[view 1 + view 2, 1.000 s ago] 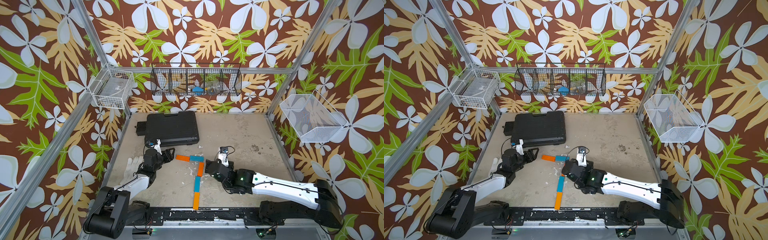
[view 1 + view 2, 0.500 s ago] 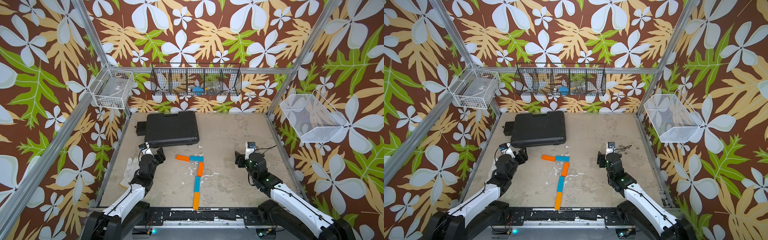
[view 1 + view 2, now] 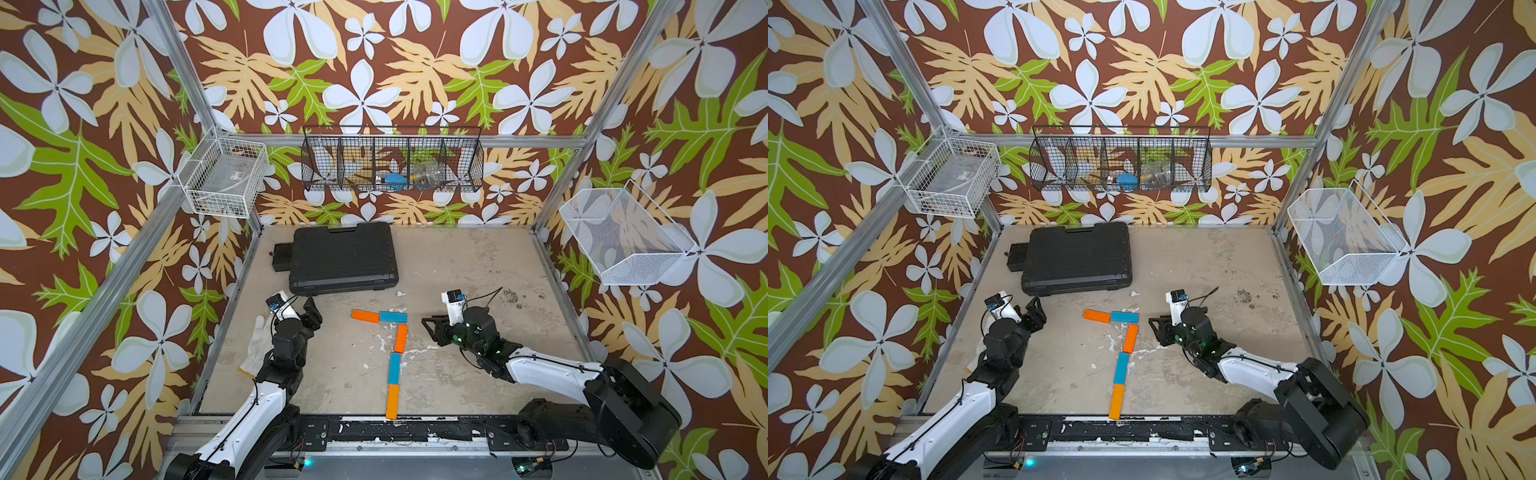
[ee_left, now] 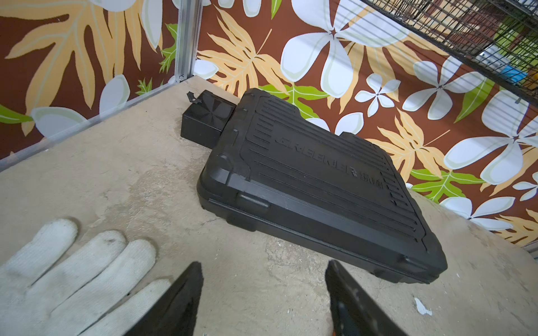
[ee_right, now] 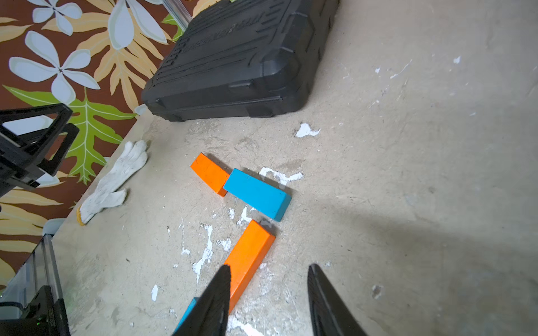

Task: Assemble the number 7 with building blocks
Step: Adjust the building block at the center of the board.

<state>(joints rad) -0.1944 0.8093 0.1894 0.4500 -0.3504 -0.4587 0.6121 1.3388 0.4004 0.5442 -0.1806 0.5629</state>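
The building blocks lie flat on the floor as the number 7 [image 3: 395, 345] [image 3: 1123, 349]. An orange bar [image 3: 365, 315] and a blue bar [image 3: 392, 317] form the top. An orange bar [image 3: 401, 338], a blue bar [image 3: 394, 368] and an orange bar [image 3: 392, 401] run down towards the front edge. My right gripper [image 3: 430, 328] [image 5: 269, 266] is just right of the upper stem bar [image 5: 247, 259], open and empty. My left gripper [image 3: 312, 313] [image 4: 263, 264] stands left of the top bar, open over bare floor.
A black tool case [image 3: 343, 257] with a small black box [image 3: 282, 257] beside it lies at the back left. A white glove [image 3: 257, 347] lies by the left wall under my left arm. Wire baskets [image 3: 392, 160] hang on the walls.
My right arm pulled back to the right, then swung in again towards the stem bars, its jaws now narrower. My left arm drew back from the top orange bar. The bars have not moved.
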